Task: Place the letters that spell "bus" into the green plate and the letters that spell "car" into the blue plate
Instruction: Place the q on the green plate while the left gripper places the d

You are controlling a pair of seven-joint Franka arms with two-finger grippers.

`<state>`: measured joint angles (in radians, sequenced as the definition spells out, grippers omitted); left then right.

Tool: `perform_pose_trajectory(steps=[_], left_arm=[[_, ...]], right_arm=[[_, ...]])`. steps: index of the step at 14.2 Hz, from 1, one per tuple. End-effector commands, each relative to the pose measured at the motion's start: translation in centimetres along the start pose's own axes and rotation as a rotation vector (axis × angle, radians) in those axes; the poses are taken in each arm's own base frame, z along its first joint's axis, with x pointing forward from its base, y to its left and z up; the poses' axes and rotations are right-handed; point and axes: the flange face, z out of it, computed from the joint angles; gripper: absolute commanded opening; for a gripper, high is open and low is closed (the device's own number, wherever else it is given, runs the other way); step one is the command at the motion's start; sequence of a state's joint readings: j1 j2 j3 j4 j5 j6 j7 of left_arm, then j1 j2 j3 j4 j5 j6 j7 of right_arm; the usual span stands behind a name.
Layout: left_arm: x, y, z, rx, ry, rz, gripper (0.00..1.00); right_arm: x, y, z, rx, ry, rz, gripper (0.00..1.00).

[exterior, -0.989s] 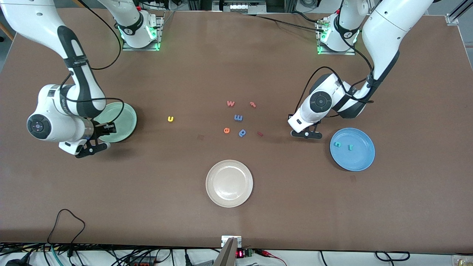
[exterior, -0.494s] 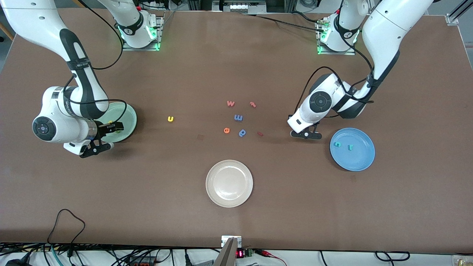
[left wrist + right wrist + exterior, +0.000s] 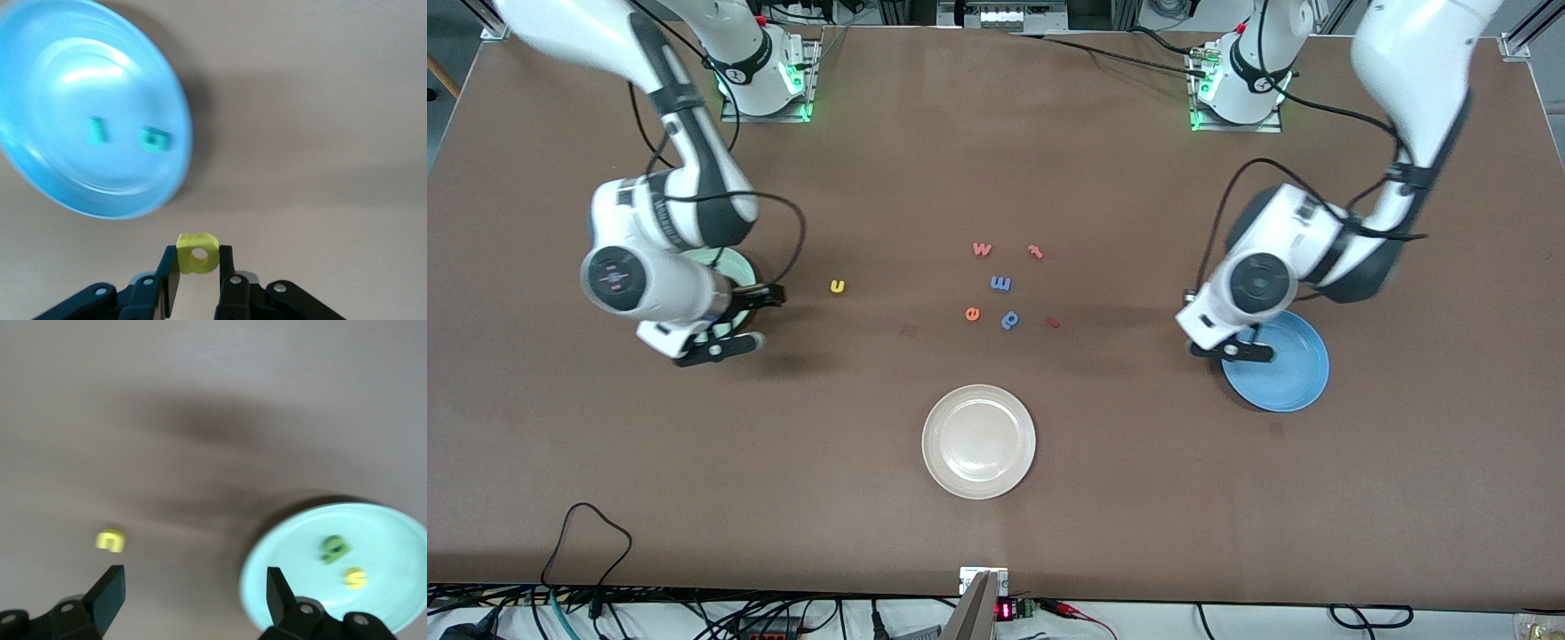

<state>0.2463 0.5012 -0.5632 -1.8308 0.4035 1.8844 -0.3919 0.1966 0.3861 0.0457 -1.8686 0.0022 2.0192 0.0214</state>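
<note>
My left gripper [image 3: 1238,349] is shut on the yellow "a" [image 3: 197,253] and hangs at the rim of the blue plate [image 3: 1285,378], on the side toward the table's middle. The teal "c" [image 3: 155,140] and teal "r" [image 3: 99,130] lie in the blue plate [image 3: 73,80]. My right gripper [image 3: 743,322] is open with nothing between its fingers, over the edge of the green plate [image 3: 734,265], which the arm mostly hides. The dark green "b" [image 3: 333,549] and yellow "s" [image 3: 355,577] lie in the green plate [image 3: 393,533]. The yellow "u" [image 3: 837,285] lies on the table beside that plate.
A white plate [image 3: 978,441] stands nearer to the front camera, mid-table. Loose letters lie in the middle: a pink "w" [image 3: 982,249], a pink-red "r"-like letter [image 3: 1035,252], a blue "m" [image 3: 1000,284], an orange "e" [image 3: 972,313], a blue "p" [image 3: 1010,319] and a small dark red piece [image 3: 1053,322].
My right gripper opened over the green plate, left the yellow "s" there and moved toward the "u". My left gripper closed on the yellow "a" and carried it to the blue plate's rim.
</note>
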Motion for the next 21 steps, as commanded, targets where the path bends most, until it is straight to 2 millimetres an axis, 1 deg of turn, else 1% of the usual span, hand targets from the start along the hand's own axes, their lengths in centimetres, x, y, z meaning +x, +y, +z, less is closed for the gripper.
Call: perform_pose_trajectory(steps=[1,2,3,4,5,6,7,8,11,13,16,17,19,20,21], left_arm=[[1.8,-6.0,2.7,0.009,0.008,0.051,0.14],[2.2,-6.2,3.5,-0.007,0.016,0.049,0.19],[2.4,-6.3,4.2,-0.016,0.010,0.048,0.32],[2.4,-6.3,4.1,-0.018,0.011,0.044,0.80],[2.4,-6.4,3.8,-0.016,0.016,0.046,1.00],[2.4,-6.7,3.1,-0.012,0.022,0.043,1.00],[2.6,-6.9,2.1,-0.010,0.037,0.038,1.00],[2.8,-7.1,1.4,-0.009,0.044,0.036,1.00],[3.4,-9.1,-3.1,-0.004,0.058,0.101,1.00],[3.5,-11.0,-7.0,-0.005,0.047,0.136,1.00],[2.5,-12.6,-12.6,-0.050,0.028,0.104,1.00],[2.1,-12.7,-14.1,-0.050,0.025,0.104,1.00],[1.2,-13.1,-16.1,-0.054,0.011,0.105,1.00],[0.0,-13.9,-18.4,-0.062,0.017,0.118,1.00],[-1.0,-14.3,-20.2,-0.082,0.038,0.137,1.00]], right_arm=[[-0.4,-3.5,0.2,-0.006,-0.005,0.065,0.90],[-0.3,-4.9,0.6,-0.011,0.006,0.094,0.88],[-0.5,-6.5,1.1,-0.016,0.014,0.105,0.86],[-0.5,-8.5,2.1,-0.023,0.012,0.126,0.84],[-0.5,-9.4,3.2,-0.030,0.025,0.165,0.82],[-0.8,-9.7,4.3,-0.027,0.039,0.177,0.78],[-1.3,-10.5,5.1,-0.027,0.055,0.164,0.76],[-1.8,-10.8,6.1,-0.026,0.061,0.159,0.75],[-3.3,-10.3,8.6,-0.021,0.084,0.159,0.74],[-4.0,-10.1,9.9,-0.020,0.096,0.155,0.72],[-4.6,-10.0,10.7,-0.023,0.091,0.153,0.71],[-4.7,-9.9,11.0,-0.024,0.089,0.153,0.71],[-5.0,-9.9,11.5,-0.026,0.082,0.155,0.69],[-5.2,-9.8,11.8,-0.027,0.079,0.155,0.69],[-5.4,-9.7,12.3,-0.025,0.083,0.155,0.69]])
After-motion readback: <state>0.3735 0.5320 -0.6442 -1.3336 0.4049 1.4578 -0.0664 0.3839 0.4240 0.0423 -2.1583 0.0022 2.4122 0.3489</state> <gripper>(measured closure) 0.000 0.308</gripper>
